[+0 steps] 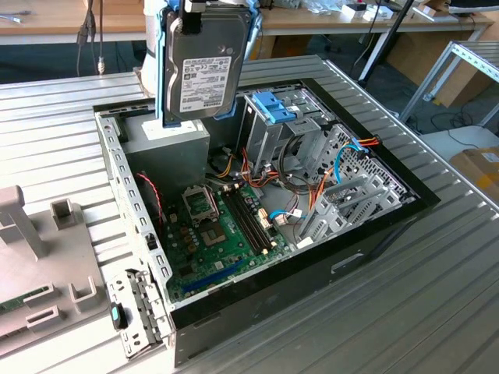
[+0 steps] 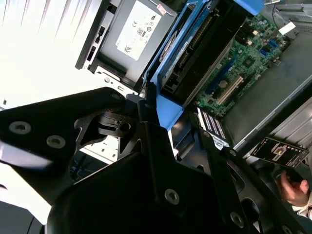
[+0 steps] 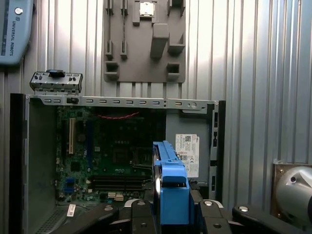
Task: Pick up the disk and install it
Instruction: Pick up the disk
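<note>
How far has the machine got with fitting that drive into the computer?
Done: the pick-up. In hand: the dark rectangular hard drive in its light-blue plastic frame hangs upright above the open black-and-metal computer case, clamped in the pincer. Left: it is not yet seated anywhere inside the case.

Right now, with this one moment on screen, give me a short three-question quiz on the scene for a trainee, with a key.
1. True or false: the disk lies flat inside the computer case.
2. What does the gripper hold? A) the disk B) a cable C) nothing
3. In the exterior view, what colour is the disk's carrier frame?

Key: 1. False: it hangs upright above the open case. 2. A. 3. Light blue.
</note>
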`<state>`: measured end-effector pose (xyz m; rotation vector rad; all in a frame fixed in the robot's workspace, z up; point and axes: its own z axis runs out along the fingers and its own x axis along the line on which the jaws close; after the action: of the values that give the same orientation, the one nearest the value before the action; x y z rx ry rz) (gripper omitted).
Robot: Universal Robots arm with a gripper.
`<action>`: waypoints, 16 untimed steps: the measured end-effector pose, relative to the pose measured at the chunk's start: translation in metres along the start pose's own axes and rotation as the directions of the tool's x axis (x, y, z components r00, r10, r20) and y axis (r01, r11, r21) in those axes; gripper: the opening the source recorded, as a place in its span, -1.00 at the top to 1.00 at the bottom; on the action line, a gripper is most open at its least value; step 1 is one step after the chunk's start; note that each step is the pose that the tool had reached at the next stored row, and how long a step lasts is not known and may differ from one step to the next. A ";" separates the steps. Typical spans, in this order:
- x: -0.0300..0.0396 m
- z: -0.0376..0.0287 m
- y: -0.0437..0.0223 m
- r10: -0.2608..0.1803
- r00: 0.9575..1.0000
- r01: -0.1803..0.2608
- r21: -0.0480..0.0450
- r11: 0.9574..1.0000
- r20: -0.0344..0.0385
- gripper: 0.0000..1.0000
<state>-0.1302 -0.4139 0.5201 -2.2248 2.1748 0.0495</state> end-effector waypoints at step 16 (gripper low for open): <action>0.0015 -0.0001 -0.0001 0.000 1.000 0.000 0.000 1.000 0.000 0.27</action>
<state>-0.1301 -0.4155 0.5201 -2.2248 2.1748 0.0495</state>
